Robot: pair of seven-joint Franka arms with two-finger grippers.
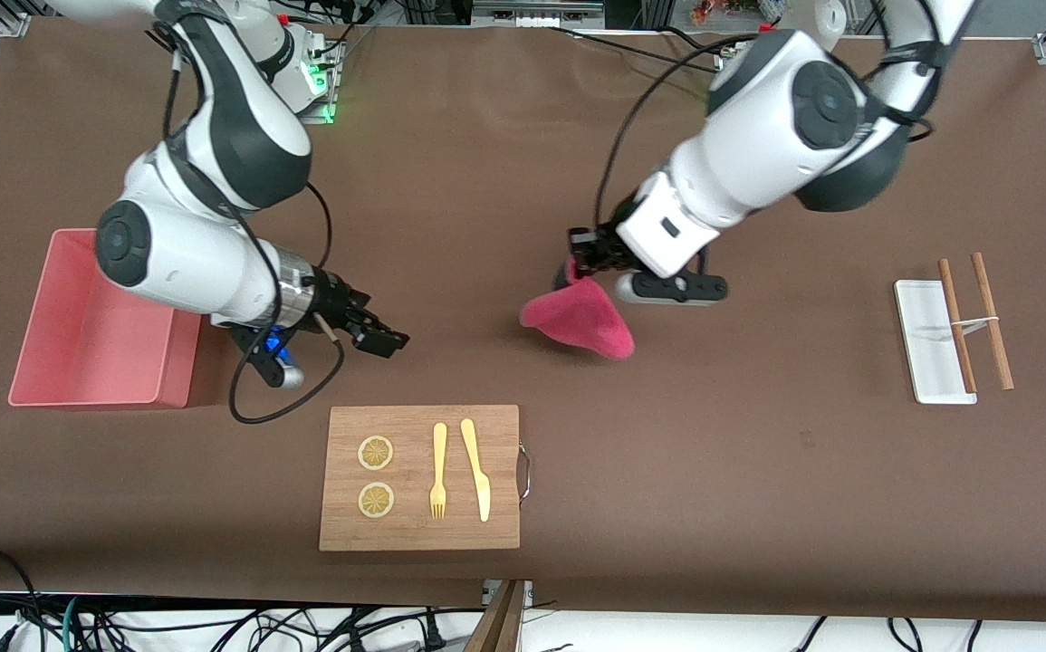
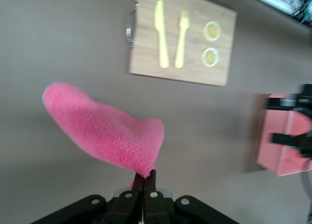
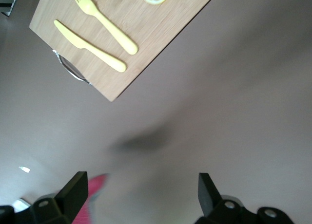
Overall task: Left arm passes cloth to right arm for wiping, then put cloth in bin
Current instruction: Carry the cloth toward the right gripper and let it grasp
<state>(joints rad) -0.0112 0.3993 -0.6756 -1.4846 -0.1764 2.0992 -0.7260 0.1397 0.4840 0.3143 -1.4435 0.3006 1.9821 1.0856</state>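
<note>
Handover stage: left gripper (image 1: 580, 261) clamped on cloth (image 1: 580, 317), hanging above mid-table; right gripper (image 1: 384, 340), jaws wide and empty, beside bin (image 1: 52, 317), must next close in on cloth.

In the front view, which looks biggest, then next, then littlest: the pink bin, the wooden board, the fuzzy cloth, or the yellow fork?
Bin and wooden board: about alike, too close to rank.
Cloth, held in the air, so nearer the camera.
Fork.

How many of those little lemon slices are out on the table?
2. Both lie on the wooden board, at its edge toward the right arm's end: one lemon slice farther from the front camera, the other lemon slice nearer. None seems hidden.
</note>
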